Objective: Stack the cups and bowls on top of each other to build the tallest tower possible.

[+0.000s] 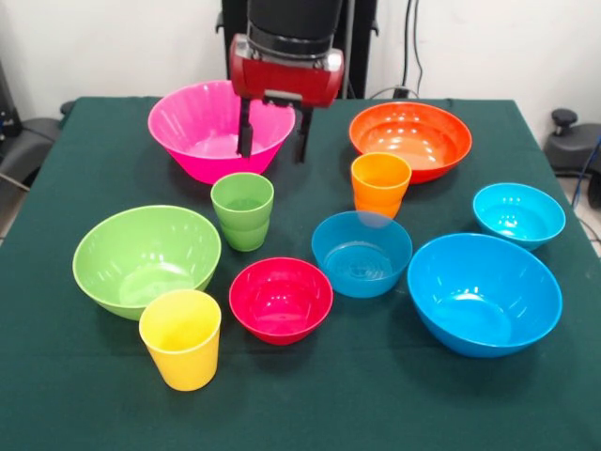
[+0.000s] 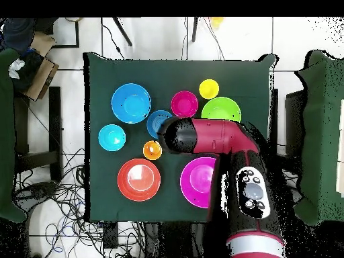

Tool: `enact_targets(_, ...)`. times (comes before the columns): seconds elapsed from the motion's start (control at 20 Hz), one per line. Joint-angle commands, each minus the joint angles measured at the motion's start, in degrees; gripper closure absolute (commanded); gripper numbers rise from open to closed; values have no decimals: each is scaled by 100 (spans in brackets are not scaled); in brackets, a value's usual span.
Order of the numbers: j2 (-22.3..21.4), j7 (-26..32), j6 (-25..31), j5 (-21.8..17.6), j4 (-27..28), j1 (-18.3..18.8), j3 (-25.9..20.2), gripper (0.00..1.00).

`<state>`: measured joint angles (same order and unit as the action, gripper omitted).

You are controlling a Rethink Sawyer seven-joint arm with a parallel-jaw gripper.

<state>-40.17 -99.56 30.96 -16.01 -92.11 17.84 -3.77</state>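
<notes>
My gripper (image 1: 274, 141) hangs open and empty above the table, its two fingers (image 1: 245, 132) in front of the large pink bowl (image 1: 211, 127) and near the green cup (image 1: 242, 210). The orange cup (image 1: 380, 184) stands in front of the large orange bowl (image 1: 410, 139). The yellow cup (image 1: 180, 338) is at the front left, beside the light green bowl (image 1: 146, 258). The red bowl (image 1: 281, 299), a small blue bowl (image 1: 362, 253), a small cyan bowl (image 1: 518, 214) and the large blue bowl (image 1: 484, 293) all stand apart and upright. Nothing is stacked.
In the overhead view my arm (image 2: 215, 138) covers the green cup and part of the small blue bowl (image 2: 156, 121). The green cloth table (image 1: 310, 413) has bare room along its front edge. Chairs and cables lie around the table.
</notes>
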Motion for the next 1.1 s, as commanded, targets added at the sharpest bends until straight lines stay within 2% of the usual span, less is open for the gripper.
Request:
enact_targets(0.05, 592, -245, -542, -433, 209, -117, -211, 0)
enact_targets(0.85, 646, -629, -1241, -286, -197, -269, 136, 0)
enact_targets(1.1, 675, -585, -1361, -248, -261, -279, 186, 0)
